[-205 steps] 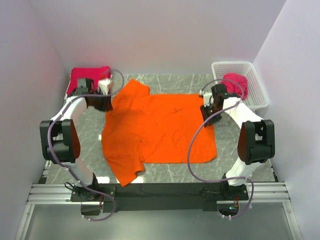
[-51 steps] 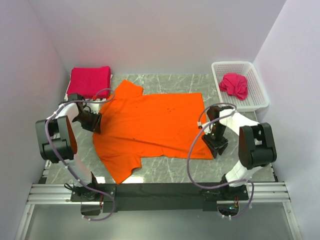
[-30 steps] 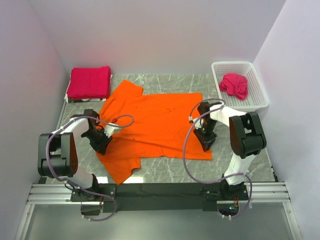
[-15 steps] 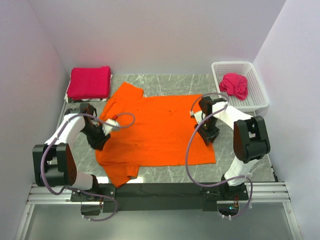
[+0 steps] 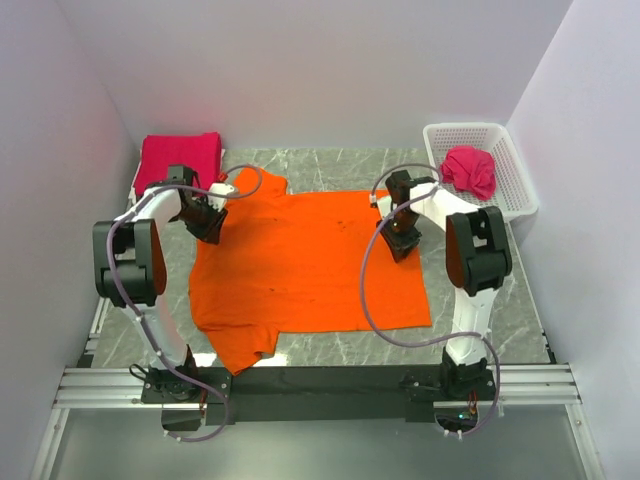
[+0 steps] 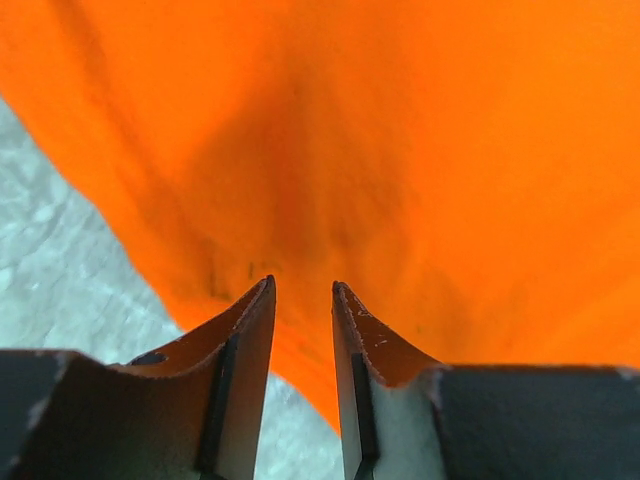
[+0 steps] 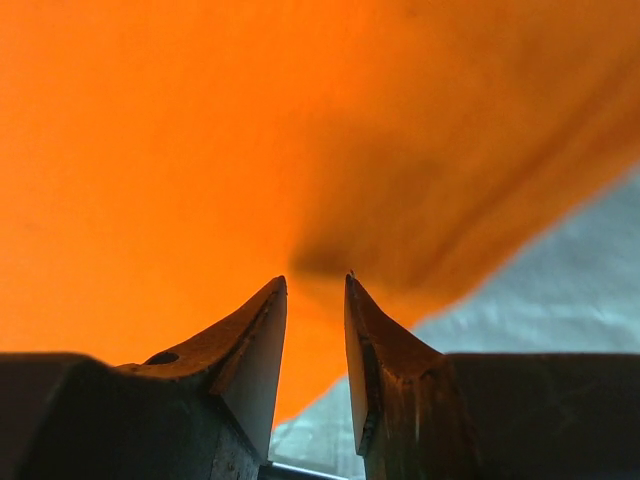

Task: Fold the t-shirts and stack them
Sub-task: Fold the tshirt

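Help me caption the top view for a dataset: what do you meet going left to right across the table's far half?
folded crimson-pink t-shirt pile → orange t-shirt → white basket

Orange t-shirt (image 5: 310, 265) beneath black left claw (image 6: 301, 288) and right claw (image 7: 316, 282); folded t-shirt (image 5: 180, 162) beyond the left and crumpled t-shirt (image 5: 470, 170) beyond the right, crimson-pink; basket (image 5: 465, 128) white lattice; tabletop (image 5: 340, 165) grey marbled.

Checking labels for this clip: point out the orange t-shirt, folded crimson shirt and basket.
orange t-shirt (image 5: 310, 270), top view, chest.
folded crimson shirt (image 5: 180, 152), top view, top face.
basket (image 5: 462, 127), top view, far rim.
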